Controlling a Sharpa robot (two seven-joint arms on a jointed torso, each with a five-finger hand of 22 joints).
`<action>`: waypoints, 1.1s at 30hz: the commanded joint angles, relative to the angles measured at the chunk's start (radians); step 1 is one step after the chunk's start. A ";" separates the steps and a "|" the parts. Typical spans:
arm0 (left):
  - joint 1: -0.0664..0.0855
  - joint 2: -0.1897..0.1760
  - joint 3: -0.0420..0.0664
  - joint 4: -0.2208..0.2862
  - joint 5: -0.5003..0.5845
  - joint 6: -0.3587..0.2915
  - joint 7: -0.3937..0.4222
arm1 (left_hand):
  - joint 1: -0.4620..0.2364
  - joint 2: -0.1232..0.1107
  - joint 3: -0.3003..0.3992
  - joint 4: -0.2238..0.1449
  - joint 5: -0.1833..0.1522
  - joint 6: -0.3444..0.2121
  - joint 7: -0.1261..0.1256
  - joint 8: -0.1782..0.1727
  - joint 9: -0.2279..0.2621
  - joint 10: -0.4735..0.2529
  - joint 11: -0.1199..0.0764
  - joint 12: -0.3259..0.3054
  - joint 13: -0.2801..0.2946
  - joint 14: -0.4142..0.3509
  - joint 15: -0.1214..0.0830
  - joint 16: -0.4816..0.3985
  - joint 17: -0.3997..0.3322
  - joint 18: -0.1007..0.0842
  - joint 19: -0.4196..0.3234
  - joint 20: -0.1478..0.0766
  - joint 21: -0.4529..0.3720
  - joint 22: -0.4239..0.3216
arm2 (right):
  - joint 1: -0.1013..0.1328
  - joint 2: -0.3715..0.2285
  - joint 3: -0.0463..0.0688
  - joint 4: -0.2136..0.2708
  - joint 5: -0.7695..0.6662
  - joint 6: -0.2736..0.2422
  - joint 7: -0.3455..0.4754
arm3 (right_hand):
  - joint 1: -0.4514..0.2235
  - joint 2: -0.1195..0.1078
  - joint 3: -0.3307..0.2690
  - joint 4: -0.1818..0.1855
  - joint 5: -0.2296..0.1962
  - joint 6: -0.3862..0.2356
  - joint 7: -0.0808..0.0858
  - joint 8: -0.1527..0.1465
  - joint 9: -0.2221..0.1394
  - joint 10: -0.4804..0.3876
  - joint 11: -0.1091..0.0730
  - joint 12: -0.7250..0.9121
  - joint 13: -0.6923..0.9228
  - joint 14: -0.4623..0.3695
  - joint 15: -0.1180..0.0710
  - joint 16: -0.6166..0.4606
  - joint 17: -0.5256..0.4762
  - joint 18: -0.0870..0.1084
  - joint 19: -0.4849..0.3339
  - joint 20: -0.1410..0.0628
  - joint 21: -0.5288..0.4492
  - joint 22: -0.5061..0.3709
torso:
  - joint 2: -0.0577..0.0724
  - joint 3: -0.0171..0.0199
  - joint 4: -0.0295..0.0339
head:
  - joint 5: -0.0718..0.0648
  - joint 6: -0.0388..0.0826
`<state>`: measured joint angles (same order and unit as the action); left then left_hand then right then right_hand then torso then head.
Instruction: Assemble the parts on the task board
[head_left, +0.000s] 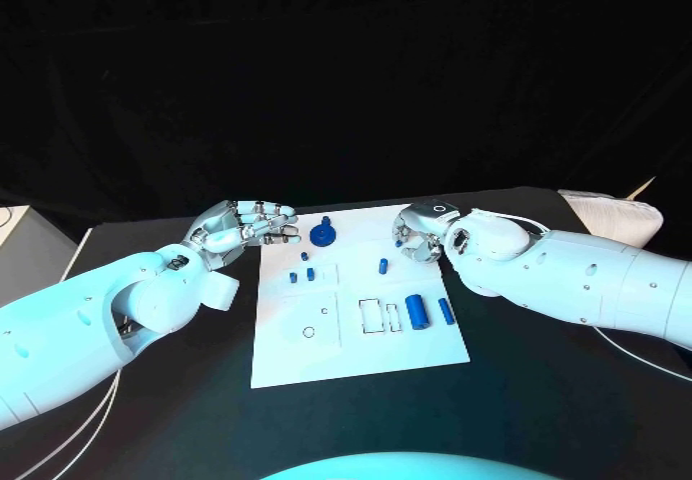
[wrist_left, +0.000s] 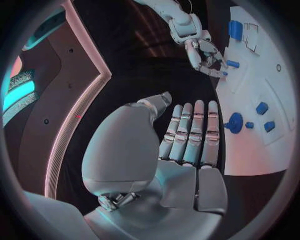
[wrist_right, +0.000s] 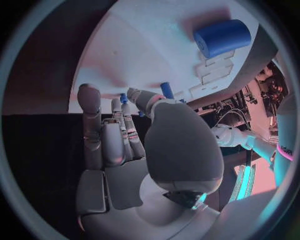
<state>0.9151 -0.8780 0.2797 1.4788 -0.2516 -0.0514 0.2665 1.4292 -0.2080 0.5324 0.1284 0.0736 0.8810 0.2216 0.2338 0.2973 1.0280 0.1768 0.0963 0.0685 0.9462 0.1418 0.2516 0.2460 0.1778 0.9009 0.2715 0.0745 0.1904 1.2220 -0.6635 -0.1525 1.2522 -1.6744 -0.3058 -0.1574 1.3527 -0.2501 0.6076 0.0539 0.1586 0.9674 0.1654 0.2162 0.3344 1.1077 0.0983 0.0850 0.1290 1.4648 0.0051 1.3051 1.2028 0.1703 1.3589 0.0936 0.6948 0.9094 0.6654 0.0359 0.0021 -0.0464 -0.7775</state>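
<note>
One white board on the black table. Blue pieces on the board, eight counted: one round knob, one thick cylinder, one slimmer bar, one peg, four tiny pegs. Two hands: left hand, right hand.

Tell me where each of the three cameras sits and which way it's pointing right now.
Head view: on the robot's head, looking down at the task board; both arms, left hand, right hand show.
Left wrist view: behind the left hand, facing across the board's edge; its flat fingers show, the right hand beyond.
Right wrist view: behind the right hand, facing the board; its own palm shows.
All three share the board; head and right wrist share the large blue cylinder.
</note>
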 joint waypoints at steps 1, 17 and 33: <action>-0.001 -0.001 0.001 0.003 0.011 -0.005 0.013 | 0.008 0.004 -0.006 0.002 -0.001 0.006 -0.001 0.002 0.001 0.004 -0.002 0.004 0.001 0.007 -0.001 0.004 0.002 0.007 0.009 -0.001 -0.002 -0.001 | -0.002 -0.003 -0.001 0.001 -0.038 -0.030 -0.042 | -0.006 0.003 0.006 0.002 -0.006 0.003 -0.004 -0.006 0.002 0.010 0.000 0.004 0.001 0.031 0.001 0.005 0.001 -0.019 0.003 0.003 0.008 0.002 | 0.000 0.0002 -0.0006 | 0.003 -0.002; -0.001 -0.003 0.001 0.003 0.011 0.003 0.004 | 0.009 0.005 -0.006 0.002 -0.002 0.008 -0.002 0.003 0.001 0.006 -0.003 0.007 0.001 0.010 -0.002 0.007 0.004 0.007 0.014 -0.003 -0.002 -0.003 | -0.001 0.015 -0.001 -0.019 0.004 -0.023 -0.027 | -0.012 0.001 0.010 0.001 -0.015 0.009 -0.010 -0.009 0.001 0.015 -0.004 -0.001 -0.003 0.031 -0.002 0.008 0.004 -0.018 0.003 0.002 0.008 0.006 | -0.001 -0.0001 -0.0014 | 0.007 -0.009; -0.001 -0.004 0.001 0.008 0.011 0.002 0.001 | 0.009 0.005 -0.006 0.002 -0.002 0.008 -0.002 0.003 0.001 0.006 -0.003 0.007 0.001 0.010 -0.002 0.007 0.004 0.007 0.014 -0.003 -0.002 -0.003 | -0.011 0.051 -0.001 -0.061 0.022 0.004 -0.007 | -0.009 0.010 0.021 -0.005 -0.012 0.038 -0.017 0.000 0.008 0.046 -0.011 0.006 -0.002 0.032 -0.006 0.011 0.007 -0.018 0.001 -0.003 0.010 0.012 | 0.000 0.0005 -0.0005 | 0.011 -0.015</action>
<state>0.9149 -0.8825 0.2798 1.4833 -0.2480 -0.0543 0.2626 1.4330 -0.2041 0.5325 0.1284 0.0736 0.8847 0.2178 0.2338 0.2975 1.0279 0.1768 0.1005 0.0682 0.9508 0.1395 0.2515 0.2490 0.1778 0.9079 0.2717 0.0745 0.1882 1.2130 -0.6156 -0.1535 1.1939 -1.6562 -0.3240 -0.1804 1.3413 -0.2538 0.6240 0.0483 0.1490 0.9993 0.1478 0.2108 0.3411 1.1491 0.0861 0.0849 0.1266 1.4647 0.0051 1.3129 1.2091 0.1703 1.3589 0.0935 0.6988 0.9202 0.6650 0.0360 0.0020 -0.0367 -0.7911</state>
